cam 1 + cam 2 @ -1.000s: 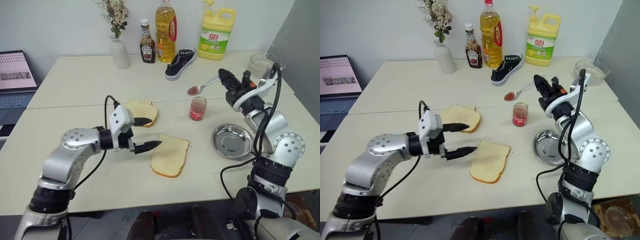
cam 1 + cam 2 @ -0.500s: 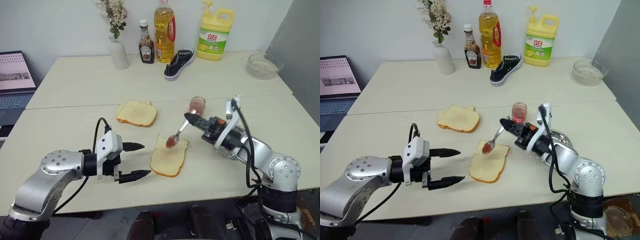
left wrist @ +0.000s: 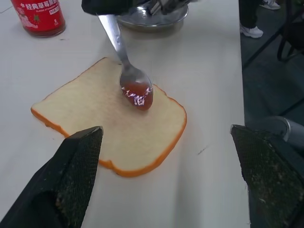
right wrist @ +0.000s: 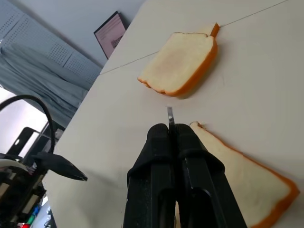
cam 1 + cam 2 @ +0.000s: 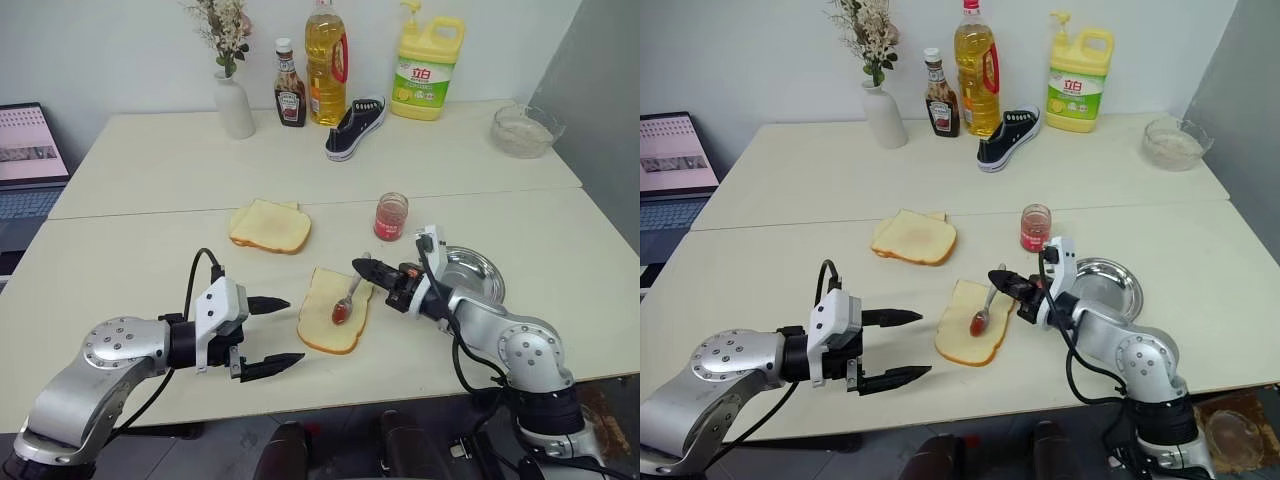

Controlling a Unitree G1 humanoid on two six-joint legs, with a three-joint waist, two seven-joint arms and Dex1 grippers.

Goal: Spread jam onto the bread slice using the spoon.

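Red jam (image 3: 137, 98) sits in the spoon (image 5: 346, 301), clamped by the right gripper (image 5: 372, 272) over the bread slice (image 5: 332, 322); tilt and drag gently (left gripper (image 5: 275, 335) gapes, idle).

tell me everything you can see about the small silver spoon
The small shiny silver metal spoon has a thin flat handle and an oval bowl loaded with glossy red jam. The shut right gripper pinches its handle end, slanting the bowl down onto the middle of the pale, golden-crusted bread slice.
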